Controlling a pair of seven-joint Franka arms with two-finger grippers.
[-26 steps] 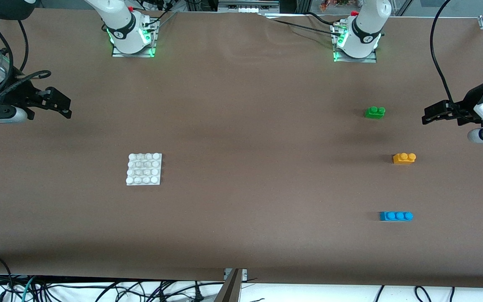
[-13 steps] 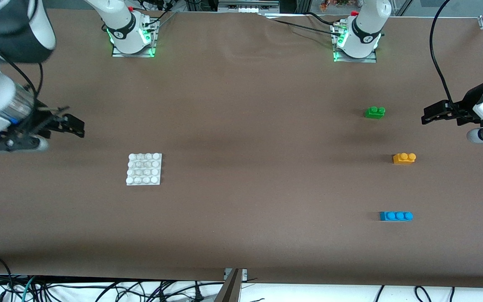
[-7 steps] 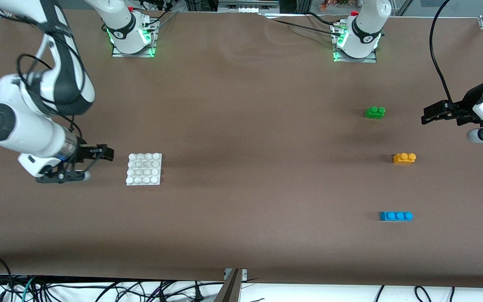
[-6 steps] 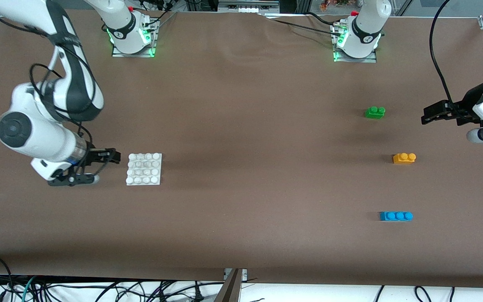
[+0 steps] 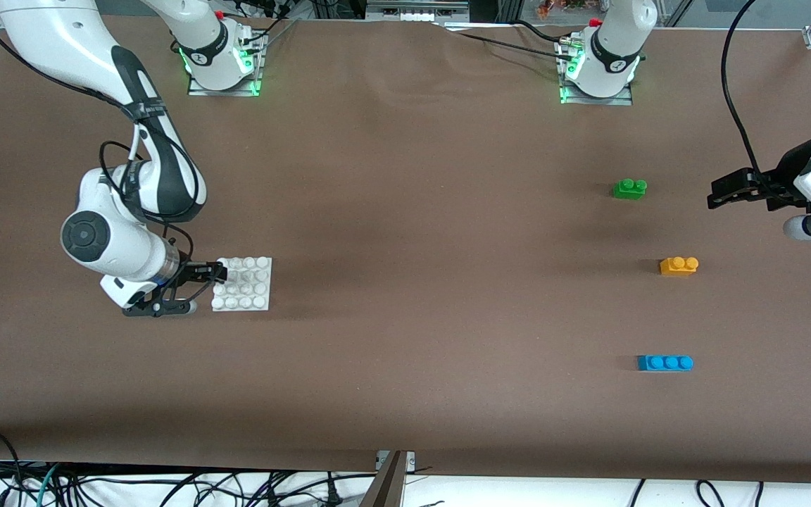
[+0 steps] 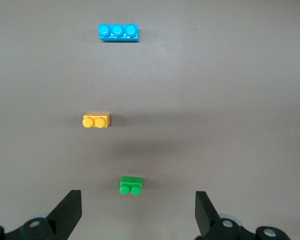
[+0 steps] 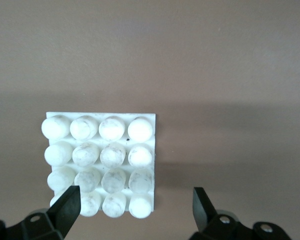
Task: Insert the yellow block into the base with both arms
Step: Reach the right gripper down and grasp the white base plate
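Observation:
The yellow block (image 5: 679,265) (image 6: 96,121) lies on the table toward the left arm's end, between two other bricks. The white studded base (image 5: 245,285) (image 7: 99,160) lies flat toward the right arm's end. My right gripper (image 5: 212,276) (image 7: 135,196) is open and low at the base's edge on the right arm's side. One of its fingers (image 7: 67,202) is over a corner stud and the other is over bare table. My left gripper (image 5: 719,194) (image 6: 137,200) waits open above the table's end, beside the green brick, and holds nothing.
A green two-stud brick (image 5: 629,189) (image 6: 131,185) lies farther from the front camera than the yellow block. A blue three-stud brick (image 5: 664,362) (image 6: 118,32) lies nearer. The arm bases (image 5: 222,67) (image 5: 597,74) stand along the table's back edge.
My right arm has swung in from the table's end and come down to the base, gripper still open. The left arm and all bricks have not moved.

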